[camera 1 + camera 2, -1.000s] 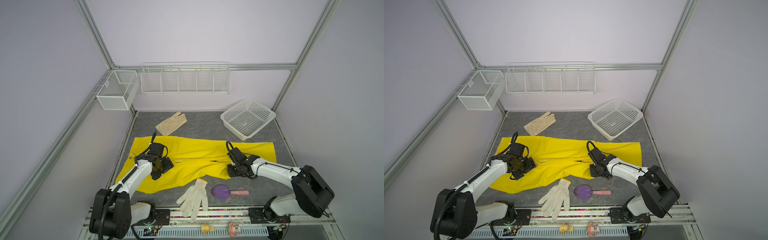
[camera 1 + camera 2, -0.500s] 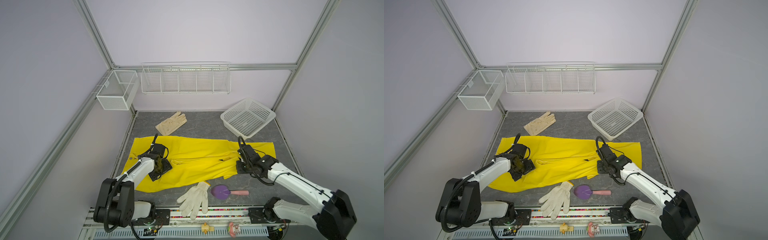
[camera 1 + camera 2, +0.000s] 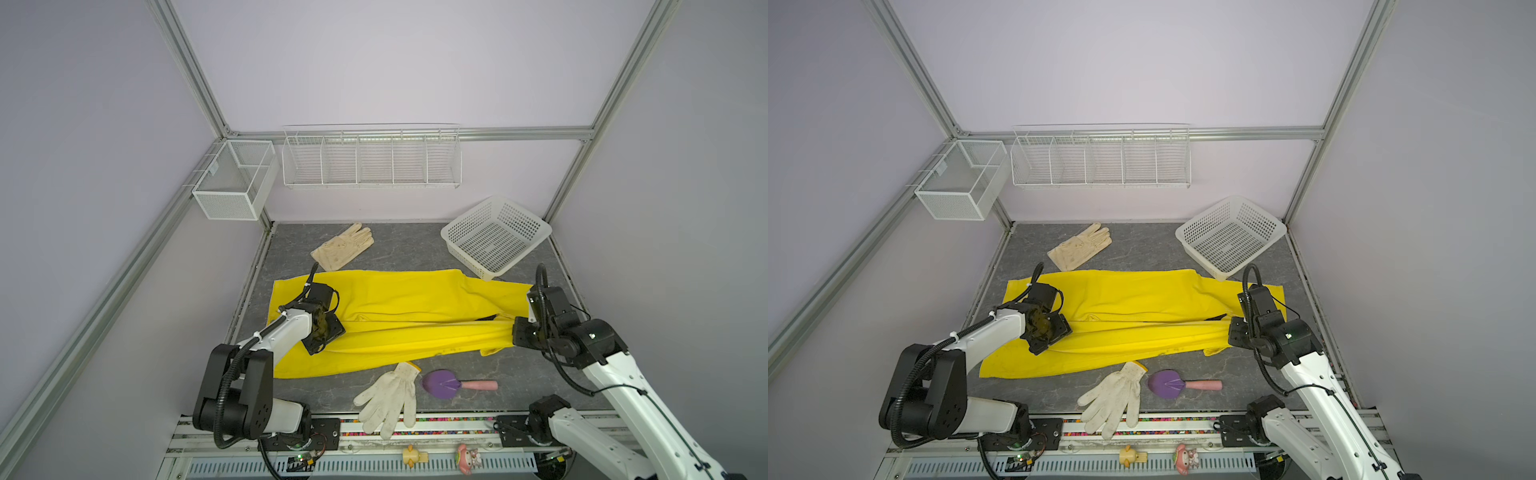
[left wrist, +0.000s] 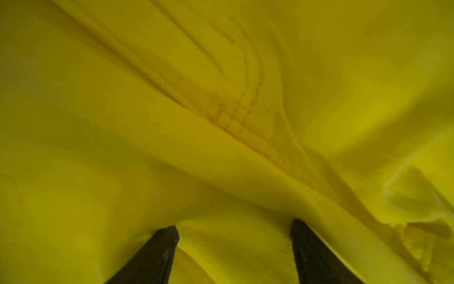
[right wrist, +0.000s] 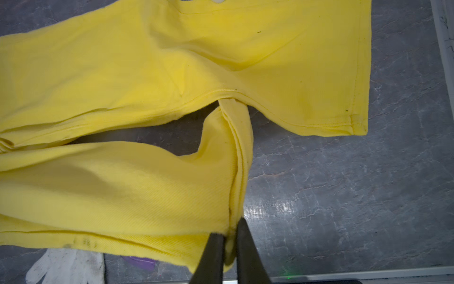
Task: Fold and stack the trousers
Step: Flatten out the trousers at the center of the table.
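The yellow trousers point(image 3: 415, 307) lie spread across the grey table in both top views, legs pointing right. My left gripper point(image 3: 323, 334) presses down on the cloth near the waist end. In the left wrist view its jaws point(image 4: 234, 225) stand open, with a ridge of yellow cloth bulging between the dark fingers point(image 4: 162, 246). My right gripper point(image 3: 517, 336) sits at the right end of the near leg. In the right wrist view it point(image 5: 229, 228) is shut on that leg's hem and holds it well above the table. The far leg's end point(image 5: 319, 86) lies flat.
A white glove point(image 3: 388, 395) and a purple scoop with a pink handle point(image 3: 442, 382) lie in front of the trousers. A cream glove point(image 3: 343, 251) lies behind them. A white plastic basket point(image 3: 461, 253) stands at the back right. Wire racks point(image 3: 370, 158) hang on the walls.
My right gripper has travelled right with the near leg's end, stretching that leg out. My left gripper has stayed on the cloth near the waist, its jaws a little narrower.
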